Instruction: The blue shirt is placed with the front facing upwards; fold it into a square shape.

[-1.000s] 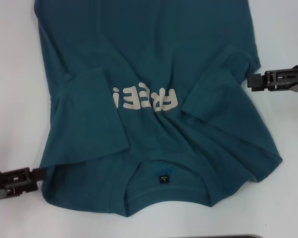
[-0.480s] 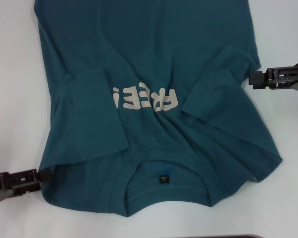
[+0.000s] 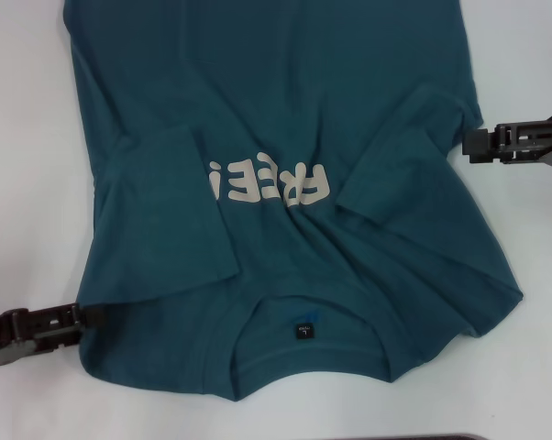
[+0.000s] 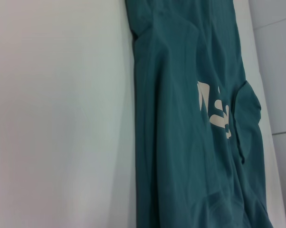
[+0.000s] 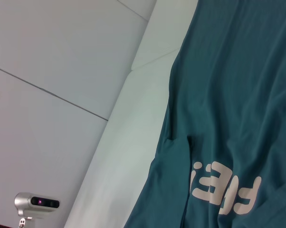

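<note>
Item: the blue shirt (image 3: 285, 183), spread front-up on the white table (image 3: 28, 137), both sleeves folded inward, collar nearest you. Left gripper (image 3: 91, 315): its tip meets the shirt's near shoulder edge; you cannot tell its jaw state. Right gripper (image 3: 470, 145): just beside the folded sleeve's outer edge; jaw state likewise unreadable.
</note>
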Controlling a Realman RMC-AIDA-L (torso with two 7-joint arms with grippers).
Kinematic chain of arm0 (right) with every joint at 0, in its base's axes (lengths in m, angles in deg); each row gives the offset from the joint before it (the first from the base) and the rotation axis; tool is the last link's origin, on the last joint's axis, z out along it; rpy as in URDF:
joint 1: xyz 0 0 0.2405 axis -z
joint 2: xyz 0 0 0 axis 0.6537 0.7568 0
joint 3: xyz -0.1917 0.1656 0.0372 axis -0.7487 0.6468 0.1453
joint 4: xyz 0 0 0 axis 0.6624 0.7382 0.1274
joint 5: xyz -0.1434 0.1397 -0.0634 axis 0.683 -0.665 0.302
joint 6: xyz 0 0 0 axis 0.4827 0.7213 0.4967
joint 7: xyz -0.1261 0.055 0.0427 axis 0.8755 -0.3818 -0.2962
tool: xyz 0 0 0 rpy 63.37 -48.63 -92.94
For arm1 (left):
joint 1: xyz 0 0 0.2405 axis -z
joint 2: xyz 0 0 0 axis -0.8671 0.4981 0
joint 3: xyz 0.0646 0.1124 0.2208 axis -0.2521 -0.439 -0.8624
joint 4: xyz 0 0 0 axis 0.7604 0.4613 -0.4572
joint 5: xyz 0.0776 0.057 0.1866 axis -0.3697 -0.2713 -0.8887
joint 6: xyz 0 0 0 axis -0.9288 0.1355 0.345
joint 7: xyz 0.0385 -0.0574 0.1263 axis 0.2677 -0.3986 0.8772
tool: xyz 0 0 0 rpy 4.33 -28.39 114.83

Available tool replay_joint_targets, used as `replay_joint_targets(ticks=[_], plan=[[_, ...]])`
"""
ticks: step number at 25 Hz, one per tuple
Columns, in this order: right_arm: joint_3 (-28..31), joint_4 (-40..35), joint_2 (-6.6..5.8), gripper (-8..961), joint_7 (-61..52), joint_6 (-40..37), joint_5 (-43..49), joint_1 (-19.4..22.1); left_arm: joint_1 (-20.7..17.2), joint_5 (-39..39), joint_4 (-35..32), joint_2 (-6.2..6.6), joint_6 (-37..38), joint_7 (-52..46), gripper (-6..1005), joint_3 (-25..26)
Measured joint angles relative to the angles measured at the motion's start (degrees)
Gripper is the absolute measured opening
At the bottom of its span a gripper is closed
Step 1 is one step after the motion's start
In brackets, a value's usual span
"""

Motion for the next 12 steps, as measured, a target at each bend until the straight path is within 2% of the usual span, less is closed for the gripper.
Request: replay_joint_targets(ticks=[12], plan=[[1.37, 0.0, -0.09, 598, 0.0, -0.48, -0.06, 0.0, 1.22, -1.38, 0.0, -0.4, -0.36, -1.55, 788, -0.32]])
